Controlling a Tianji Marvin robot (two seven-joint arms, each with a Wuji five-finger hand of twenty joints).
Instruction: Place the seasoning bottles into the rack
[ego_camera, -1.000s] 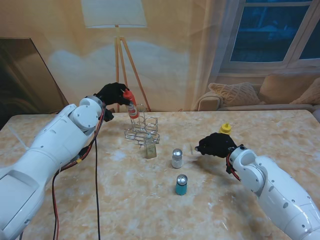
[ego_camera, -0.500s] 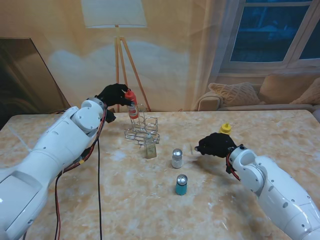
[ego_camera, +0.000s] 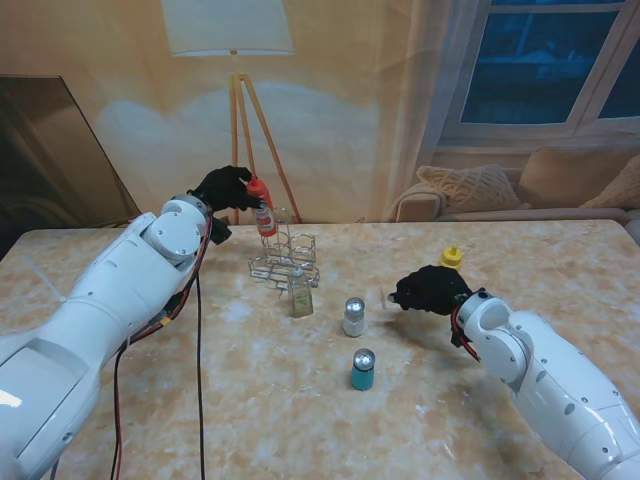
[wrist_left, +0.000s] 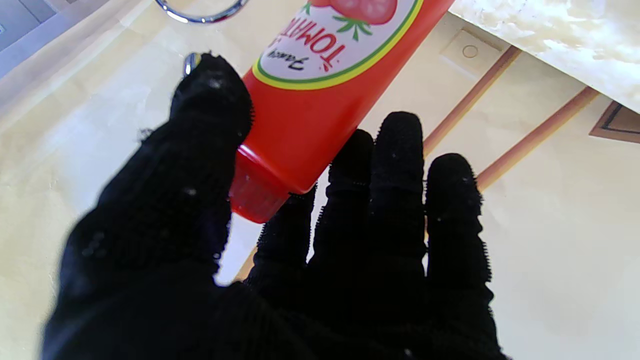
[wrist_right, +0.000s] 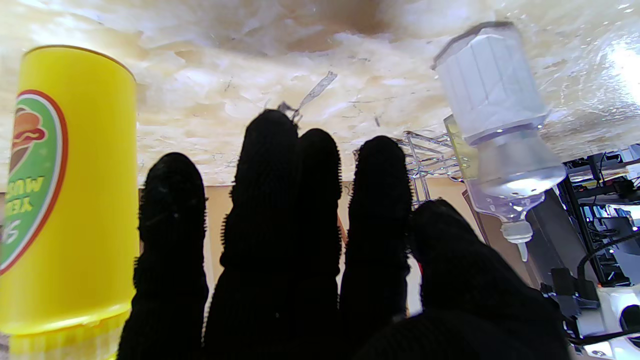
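- Nearest to me stands a teal shaker (ego_camera: 362, 370) with a silver cap, and just beyond it a white shaker (ego_camera: 353, 317).
- The right hand (ego_camera: 430, 289) hovers low over the marble table (ego_camera: 240, 400), fingers apart and holding nothing, with the yellow mustard bottle (ego_camera: 450, 258) just behind it.
- A small glass bottle (ego_camera: 300, 297) stands against the near side of the wire rack (ego_camera: 285, 258).
- Farthest, the left hand (ego_camera: 226, 188) is clamped on the tomato ketchup bottle (ego_camera: 262, 209), held over the rack's far left corner.
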